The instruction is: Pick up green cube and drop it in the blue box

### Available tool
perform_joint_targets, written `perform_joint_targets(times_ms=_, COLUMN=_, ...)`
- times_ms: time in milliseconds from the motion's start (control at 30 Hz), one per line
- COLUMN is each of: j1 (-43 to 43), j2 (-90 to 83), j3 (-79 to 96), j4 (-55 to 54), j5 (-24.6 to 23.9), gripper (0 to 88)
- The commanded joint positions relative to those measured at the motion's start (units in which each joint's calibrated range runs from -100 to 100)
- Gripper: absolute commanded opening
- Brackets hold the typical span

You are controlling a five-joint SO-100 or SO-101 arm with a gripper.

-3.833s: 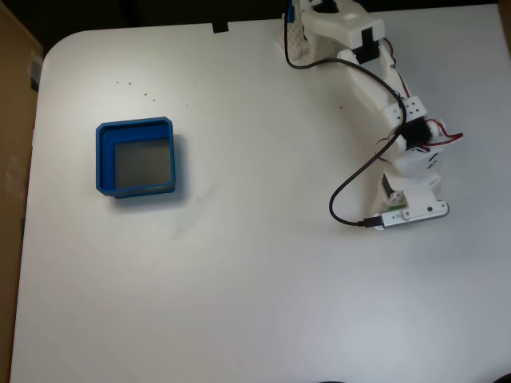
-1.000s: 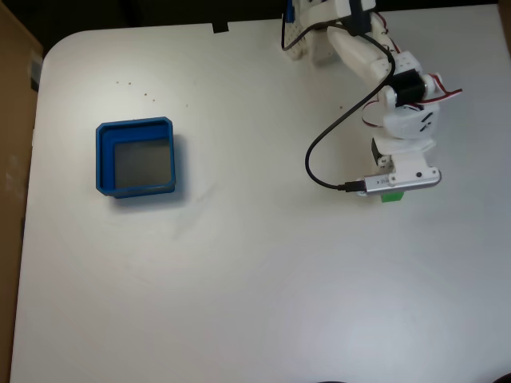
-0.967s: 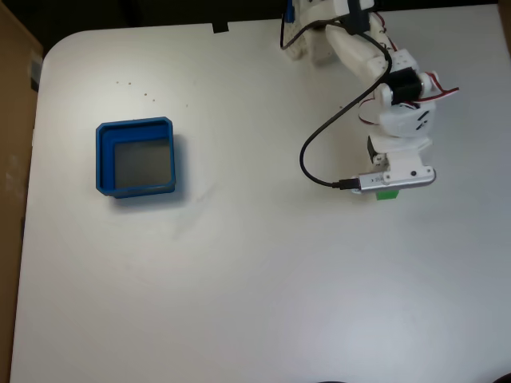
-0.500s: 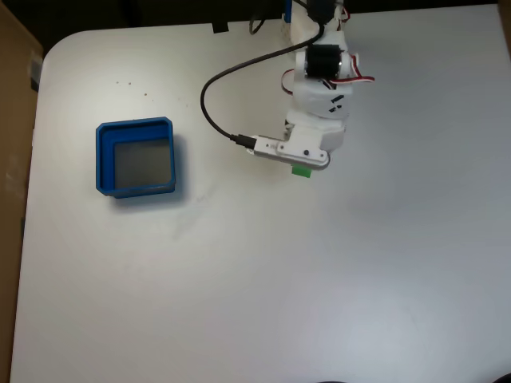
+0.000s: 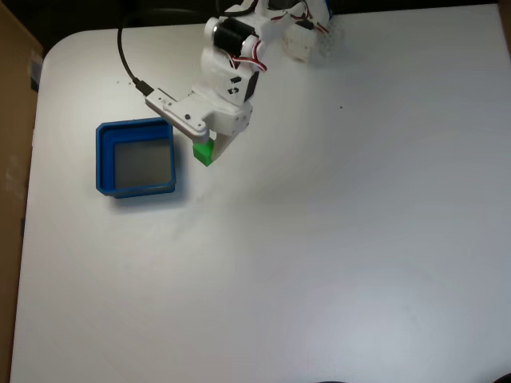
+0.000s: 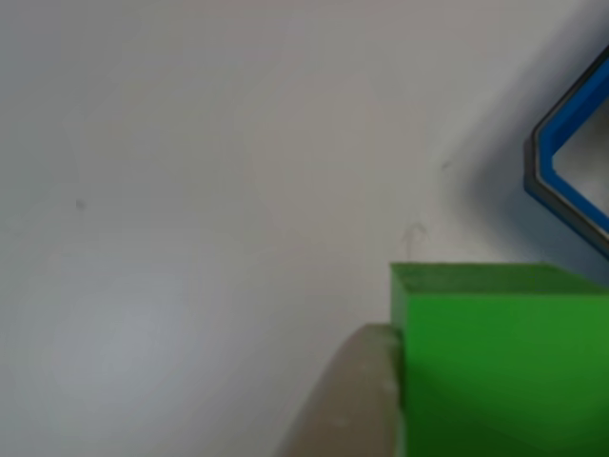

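Note:
In the fixed view my gripper (image 5: 207, 150) is shut on the small green cube (image 5: 204, 152) and holds it above the table, just right of the blue box (image 5: 102, 159). The box is a shallow square tray with a grey floor. In the other view the green cube (image 6: 500, 357) looms large at the lower right, with a pale fingertip (image 6: 347, 405) pressed against its left face. A corner of the blue box (image 6: 561, 176) shows at the right edge of that view.
The white arm (image 5: 239, 48) reaches down from its base at the table's top edge, with a black cable (image 5: 124, 56) looping to the left. A brown surface (image 5: 12, 96) borders the white table (image 5: 319, 263) on the left.
The arm has swung left across the table with the green cube in its gripper, from the right side to just beside the blue box.

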Motion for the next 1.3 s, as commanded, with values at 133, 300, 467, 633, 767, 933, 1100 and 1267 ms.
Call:
perform_joint_targets(times_ms=133, j1=7.5, j2=-3.6, j3=-3.0, j4=-3.5, j5=0.1, gripper=2.1)
perform_joint_targets(times_ms=300, j1=11.7, j2=-1.7, j3=-3.0, j4=-3.7, j5=0.1, gripper=2.1)
perform_joint_targets(times_ms=467, j1=12.9, j2=3.0, j3=-3.4, j4=-4.3, j5=0.1, gripper=2.1)
perform_joint_targets(times_ms=633, j1=13.2, j2=8.1, j3=-3.3, j4=-10.7, j5=0.1, gripper=2.1)
perform_joint_targets(times_ms=767, j1=14.1, j2=11.1, j3=-3.3, j4=-15.1, j5=0.1, gripper=2.1)
perform_joint_targets(times_ms=933, j1=14.3, j2=11.8, j3=-3.1, j4=-18.7, j5=0.1, gripper=2.1)
perform_joint_targets(times_ms=1100, j1=15.0, j2=12.3, j3=-3.1, j4=-20.3, j5=0.1, gripper=2.1)
perform_joint_targets(times_ms=1267, j1=15.1, j2=14.8, j3=-3.1, j4=-25.2, j5=0.1, gripper=2.1)
